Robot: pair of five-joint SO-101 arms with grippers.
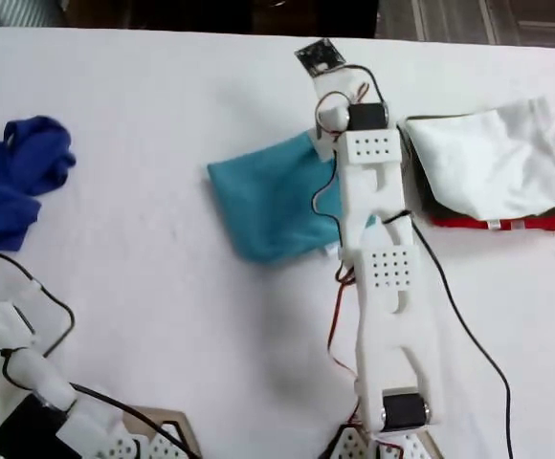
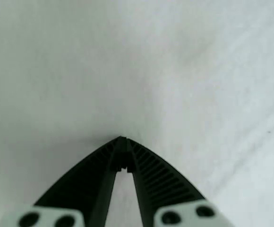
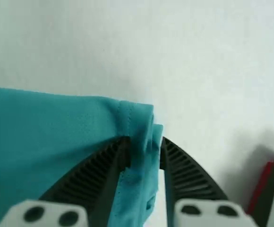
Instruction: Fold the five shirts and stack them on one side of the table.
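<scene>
A teal shirt (image 1: 268, 196) lies partly folded at the table's middle. My right arm (image 1: 383, 258) stretches over its right edge. In the right wrist view my right gripper (image 3: 144, 151) is shut on a bunched hem of the teal shirt (image 3: 56, 142), just above the tabletop. At the right a folded white shirt (image 1: 493, 158) tops a stack, with a red shirt (image 1: 507, 223) and a dark one under it. A crumpled blue shirt (image 1: 14, 177) sits at the left edge. My left gripper (image 2: 122, 153) is shut on nothing above bare table, and its arm (image 1: 10, 373) is at the front left.
The white table (image 1: 144, 105) has free room between the blue shirt and the teal one and along the back. A black cable (image 1: 459, 306) trails from the right arm across the front right. A small dark camera board is mounted on the right arm's wrist.
</scene>
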